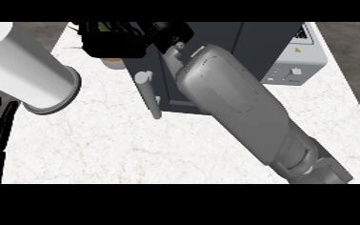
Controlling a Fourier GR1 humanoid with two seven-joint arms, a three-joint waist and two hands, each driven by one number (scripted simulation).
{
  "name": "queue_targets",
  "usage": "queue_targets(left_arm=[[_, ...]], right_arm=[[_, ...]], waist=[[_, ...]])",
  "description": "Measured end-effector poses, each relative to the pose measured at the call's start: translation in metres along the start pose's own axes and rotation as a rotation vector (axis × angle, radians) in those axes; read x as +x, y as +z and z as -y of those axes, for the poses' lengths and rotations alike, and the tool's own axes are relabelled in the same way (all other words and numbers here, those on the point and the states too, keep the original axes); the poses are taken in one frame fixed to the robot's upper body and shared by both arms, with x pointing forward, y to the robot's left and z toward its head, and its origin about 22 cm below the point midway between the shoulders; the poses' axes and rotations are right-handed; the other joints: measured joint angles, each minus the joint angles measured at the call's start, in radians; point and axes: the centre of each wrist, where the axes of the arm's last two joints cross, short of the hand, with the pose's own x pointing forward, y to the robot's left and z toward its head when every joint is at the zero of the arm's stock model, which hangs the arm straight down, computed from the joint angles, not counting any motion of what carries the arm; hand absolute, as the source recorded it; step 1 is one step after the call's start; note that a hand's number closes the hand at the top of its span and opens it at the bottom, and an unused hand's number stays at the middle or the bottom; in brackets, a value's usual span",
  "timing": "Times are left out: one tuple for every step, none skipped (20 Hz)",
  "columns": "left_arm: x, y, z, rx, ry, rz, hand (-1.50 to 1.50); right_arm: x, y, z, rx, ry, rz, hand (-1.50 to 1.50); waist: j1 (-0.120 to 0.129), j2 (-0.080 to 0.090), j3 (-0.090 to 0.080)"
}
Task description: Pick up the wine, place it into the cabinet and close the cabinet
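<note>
right hand (116,40): black mass at the top of the view, left of the cabinet (232,38). grip state: cannot tell, it is seen end-on and partly cropped by the frame edge.
load: cannot confirm. a greenish sliver (105,27) shows at the hand's upper edge and a tan patch (112,63) just under it. both look like parts of a potted plant behind the hand.
right forearm (239,109): comes in from the lower right and runs diagonally across the cabinet front, hiding most of the opening.
left hand: not in view. a big pale cylinder (38,76) fills the left edge, close to the camera. probably part of the left arm, not sure.
door (144,76): looks swung out toward the robot and seen near edge-on, with the pale handle (149,95) on it. the hand sits on the far left side of the door, not inside the cabinet as far as i can see.
counter (105,143): white marble, no bottle standing on the visible part.
appliance (299,64): pale box touching or just beside the cabinet's right side, out of the way.
step (my read): door-closing phase. wine likely already placed, door not yet closed.
next move needs: push the door shut from its outer side, keep the wrist off the handle.
risk: door edge and handle lie between the hand and the opening, so the hand may catch the handle as it pushes. the view of the shelf is blocked by the forearm.
</note>
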Motion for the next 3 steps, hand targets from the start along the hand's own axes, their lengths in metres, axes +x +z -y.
queue_targets(left_arm=[[0.0008, -0.0004, -0.0008, -0.002, -0.001, -0.004, -1.5], [0.0016, -0.0024, 0.0, -0.004, -0.001, -0.002, -1.5], [0.0006, -0.0024, 0.0001, -0.006, -0.004, -0.003, -1.5]], right_arm=[[-0.0019, 0.0003, 0.0032, 0.006, 0.012, 0.004, 1.5], [-0.003, 0.0003, 0.0051, 0.012, 0.022, 0.01, 1.5], [-0.0052, 0.0013, 0.006, 0.013, 0.033, 0.02, 1.5]], waist=[[0.002, -0.002, -0.001], [0.002, -0.002, -0.003], [0.001, -0.004, -0.001]])
